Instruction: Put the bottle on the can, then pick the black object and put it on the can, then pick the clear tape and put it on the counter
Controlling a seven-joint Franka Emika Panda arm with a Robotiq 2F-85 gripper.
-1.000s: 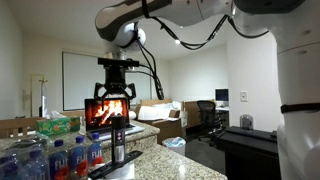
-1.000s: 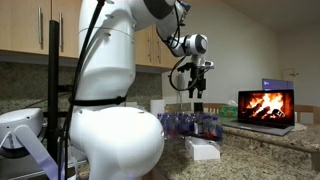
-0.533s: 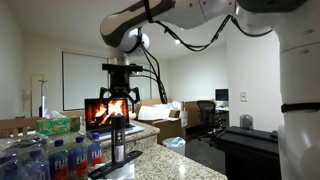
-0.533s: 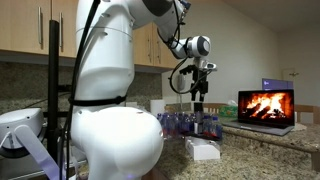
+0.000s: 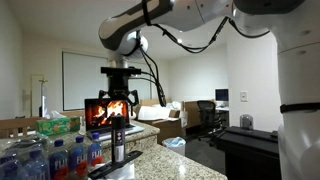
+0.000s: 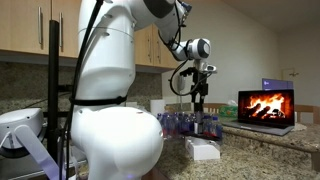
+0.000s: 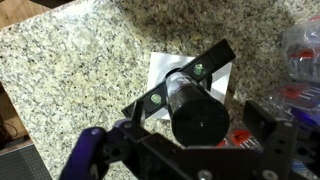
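Bottle (image 5: 118,140): slim, dark, round cap, upright on the speckled granite table (image 7: 70,60). The pincer (image 5: 118,99) sits directly above it, jaws spread wide and gripping nothing, with a finger on either side of the cap in the wrist view. The flat black object (image 7: 215,56) lies diagonally at the bottle's foot across a white box, with clear plastic water bottles (image 5: 60,158) just beside the bottle and a lit laptop (image 5: 97,115) behind it.

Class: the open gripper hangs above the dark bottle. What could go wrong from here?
1. The bottle is slim and upright; if the gripper descends off-centre, a finger could tip it.
2. The water bottles stand near it, so the wide-open jaws might bump them.
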